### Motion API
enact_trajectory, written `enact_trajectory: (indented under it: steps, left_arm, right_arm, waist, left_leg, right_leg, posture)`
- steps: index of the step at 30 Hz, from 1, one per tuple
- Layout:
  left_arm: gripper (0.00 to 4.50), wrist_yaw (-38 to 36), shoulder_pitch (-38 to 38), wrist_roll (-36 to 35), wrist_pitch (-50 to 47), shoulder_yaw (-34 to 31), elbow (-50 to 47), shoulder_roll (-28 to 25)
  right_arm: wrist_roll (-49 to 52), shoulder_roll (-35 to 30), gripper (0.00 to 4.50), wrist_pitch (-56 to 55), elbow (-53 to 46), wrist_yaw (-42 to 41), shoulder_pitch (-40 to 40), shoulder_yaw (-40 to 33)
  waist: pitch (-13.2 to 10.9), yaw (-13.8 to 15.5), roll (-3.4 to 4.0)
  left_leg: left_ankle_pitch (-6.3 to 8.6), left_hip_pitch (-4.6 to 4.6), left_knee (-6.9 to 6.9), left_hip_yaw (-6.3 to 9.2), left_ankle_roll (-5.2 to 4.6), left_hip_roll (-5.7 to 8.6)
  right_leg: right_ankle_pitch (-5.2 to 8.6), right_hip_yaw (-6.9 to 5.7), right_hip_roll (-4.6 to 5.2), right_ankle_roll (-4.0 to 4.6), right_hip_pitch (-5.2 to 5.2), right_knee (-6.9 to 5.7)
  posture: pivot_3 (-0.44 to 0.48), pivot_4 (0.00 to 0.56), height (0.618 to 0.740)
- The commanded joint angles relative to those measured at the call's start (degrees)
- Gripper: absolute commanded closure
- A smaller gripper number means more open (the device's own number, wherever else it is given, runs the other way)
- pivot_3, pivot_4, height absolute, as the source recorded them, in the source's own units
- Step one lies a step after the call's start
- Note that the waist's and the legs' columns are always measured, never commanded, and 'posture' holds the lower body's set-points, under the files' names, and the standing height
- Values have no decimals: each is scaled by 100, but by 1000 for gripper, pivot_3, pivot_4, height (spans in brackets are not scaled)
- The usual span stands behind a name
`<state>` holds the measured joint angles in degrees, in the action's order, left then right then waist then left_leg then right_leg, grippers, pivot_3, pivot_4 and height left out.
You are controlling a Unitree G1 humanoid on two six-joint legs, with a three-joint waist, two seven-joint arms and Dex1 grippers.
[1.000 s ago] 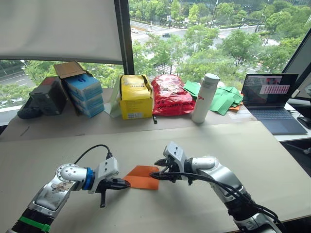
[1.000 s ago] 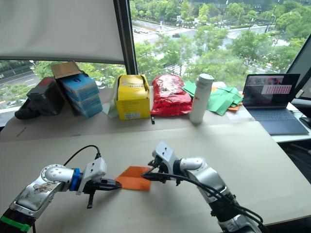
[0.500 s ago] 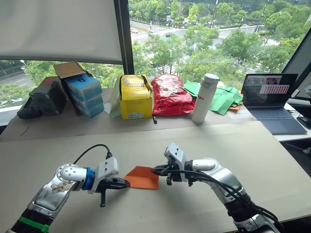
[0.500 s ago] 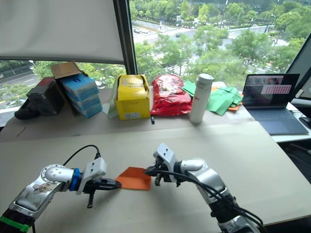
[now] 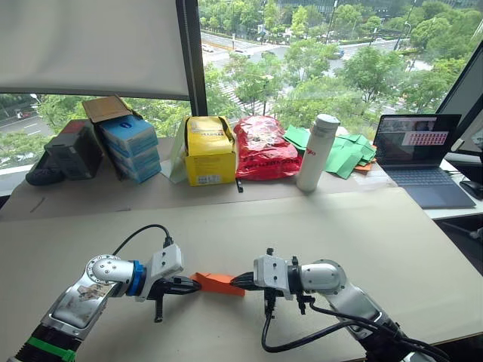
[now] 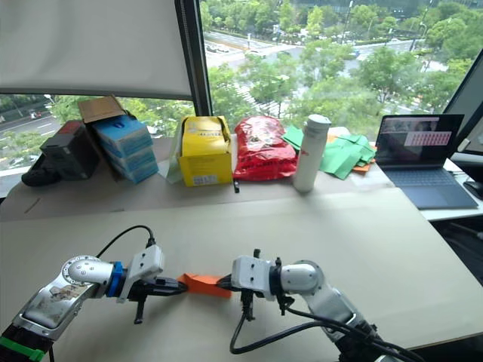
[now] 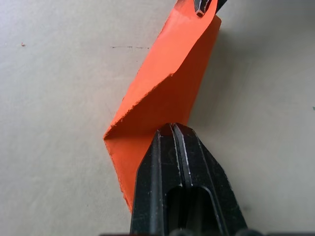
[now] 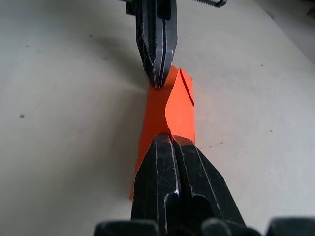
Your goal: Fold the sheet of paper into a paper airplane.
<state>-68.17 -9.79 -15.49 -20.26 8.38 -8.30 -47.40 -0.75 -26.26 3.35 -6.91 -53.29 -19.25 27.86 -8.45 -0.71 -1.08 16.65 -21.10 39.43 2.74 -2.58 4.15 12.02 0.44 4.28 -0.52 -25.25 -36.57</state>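
My work surface is a broad beige table (image 5: pixel 423 249). The orange sheet of paper (image 5: pixel 219 282), folded narrow, lies on it near my edge. Along the far side by the window sit a yellow box (image 5: pixel 210 151), a red bag (image 5: pixel 263 148), a white bottle (image 5: pixel 318 151), green paper pieces (image 5: pixel 349 154), blue boxes (image 5: pixel 130 146) and a laptop (image 5: pixel 424 156).

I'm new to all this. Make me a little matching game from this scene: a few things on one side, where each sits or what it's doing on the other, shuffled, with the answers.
Things:
1. sheet of paper
2. white bottle
3. laptop
4. left claw

Places or states:
A. open, at the table's far right
B. shut and pressing on one end of the orange sheet
C. upright beside the red bag
D. pressed down at one end and pinched at the other, between the two claws

Pairs: 1-D, 2-C, 3-A, 4-B
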Motion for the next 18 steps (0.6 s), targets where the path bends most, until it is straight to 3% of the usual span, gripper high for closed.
enact_trajectory:
  steps: [1,8,14,18]
  left_arm:
    - [4500,22,-64,-61,-92,-127,-177,-75]
    - [4500,18,-188,-269,-308,-373,-258,-111]
    - [4500,-178,-347,-875,-678,-780,-682,-266]
    - [4500,-57,-333,-753,-563,-630,-516,-101]
  right_arm:
    - [-212,89,4447,403,177,75,-93,95]
    - [-177,83,4447,984,174,-65,-67,148]
    - [-152,62,4447,1129,91,-117,-101,144]
    - [-134,72,4447,1171,79,-131,-108,130]
  waist:
    - [0,0,0]
    - [0,0,0]
    - [0,-1,0]
    - [1,-1,1]
  left_leg:
    - [0,0,0,0,0,0]
    - [0,8,0,2,-1,-1]
    - [1,8,0,3,-1,-1]
    - [0,10,0,2,0,-1]
  right_leg:
    - [0,1,0,0,0,0]
    - [0,1,0,0,9,0]
    - [0,1,1,0,8,-1]
    - [0,2,1,0,10,-1]
  posture:
    - [0,150,740]
    - [0,150,740]
    - [0,150,740]
    - [0,150,740]
